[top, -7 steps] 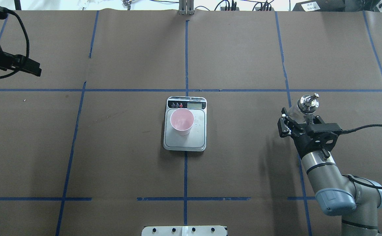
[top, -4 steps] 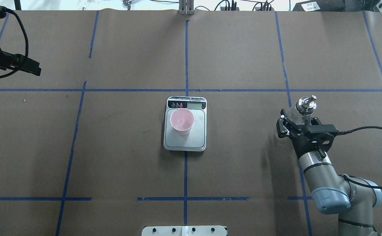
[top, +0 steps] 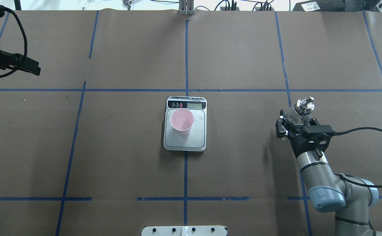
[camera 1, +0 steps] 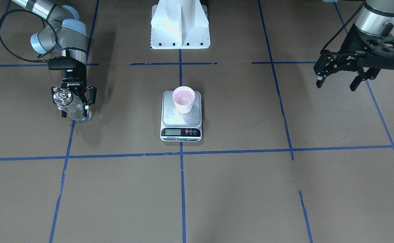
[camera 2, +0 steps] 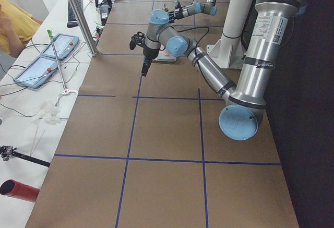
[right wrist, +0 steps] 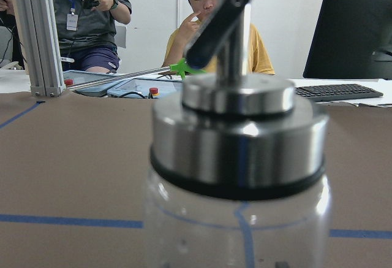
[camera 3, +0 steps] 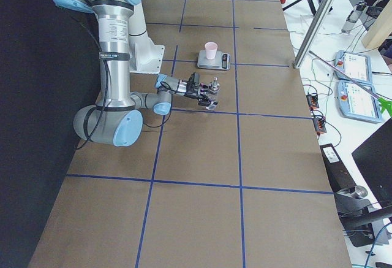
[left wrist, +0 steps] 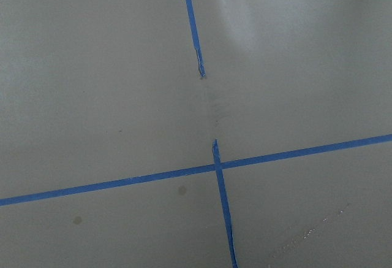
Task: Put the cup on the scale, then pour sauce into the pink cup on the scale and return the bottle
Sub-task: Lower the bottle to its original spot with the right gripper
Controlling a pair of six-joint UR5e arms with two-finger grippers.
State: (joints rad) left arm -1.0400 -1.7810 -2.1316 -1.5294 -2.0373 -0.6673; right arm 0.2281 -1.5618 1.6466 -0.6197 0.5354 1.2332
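The cup (top: 181,121) already stands on the scale (top: 185,141) at the table's middle, so the last step seems in hand: the right gripper (top: 292,124) holds the bottle (top: 299,109) low near the right edge; next it must settle it upright and release. The left gripper (camera 1: 347,79) hangs wide open, empty, toward the left edge; brown paper (top: 243,59) with blue tape (top: 186,55) covers the table; people (right wrist: 214,29) sit beyond the far edge.

R pincer (top: 292,122) clamped low by table; L pincer (camera 1: 339,81) agape, raised.
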